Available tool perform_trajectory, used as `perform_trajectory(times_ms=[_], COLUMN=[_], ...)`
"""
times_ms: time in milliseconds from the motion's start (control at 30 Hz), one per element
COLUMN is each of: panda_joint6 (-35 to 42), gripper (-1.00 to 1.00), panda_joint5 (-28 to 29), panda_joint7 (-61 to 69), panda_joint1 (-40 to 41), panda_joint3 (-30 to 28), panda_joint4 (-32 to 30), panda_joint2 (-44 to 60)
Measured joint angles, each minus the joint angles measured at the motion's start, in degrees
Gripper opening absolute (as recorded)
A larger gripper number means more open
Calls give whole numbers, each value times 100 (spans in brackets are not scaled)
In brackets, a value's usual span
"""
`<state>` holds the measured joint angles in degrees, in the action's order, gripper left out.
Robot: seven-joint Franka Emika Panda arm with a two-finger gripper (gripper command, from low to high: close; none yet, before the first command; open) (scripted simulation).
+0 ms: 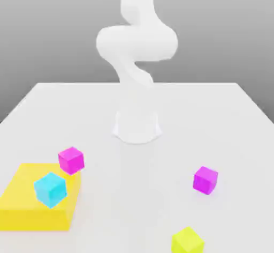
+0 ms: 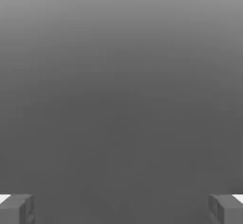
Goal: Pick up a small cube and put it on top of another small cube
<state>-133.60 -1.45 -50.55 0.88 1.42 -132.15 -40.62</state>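
The small cube (image 1: 187, 241), bright yellow-lime, sits on the white table near its front edge, toward the exterior view's right. Another small cube (image 1: 71, 160), pinkish-magenta, rests at the back corner of a large flat yellow slab (image 1: 32, 206) on the exterior view's left. In the hand view my gripper (image 2: 121, 209) is open, its two grey fingertips (image 2: 16, 209) far apart with nothing but plain grey background between them. The white arm (image 1: 136, 48) rises from its base (image 1: 137, 126) at the table's middle and bends upward, well above the cubes.
A more purple magenta cube (image 1: 205, 180) stands on the table at the exterior view's right, behind the yellow cube. A cyan cube (image 1: 51, 188) lies on the yellow slab. The white table (image 1: 214, 118) stretches wide around the base.
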Motion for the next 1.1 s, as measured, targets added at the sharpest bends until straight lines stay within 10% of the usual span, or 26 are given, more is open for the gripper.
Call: perform_trajectory(times_ms=[633,1067,1100], panda_joint6=[-1399,-2694,-2782], gripper=[0,0,-100], panda_joint5=[205,1075,1104], panda_joint7=[-4542,-7215,-7240], panda_joint1=[390,-477,-509], panda_joint3=[1217,556,518], panda_joint4=[-286,-225,-201], panda_joint2=[3983,6712,6825])
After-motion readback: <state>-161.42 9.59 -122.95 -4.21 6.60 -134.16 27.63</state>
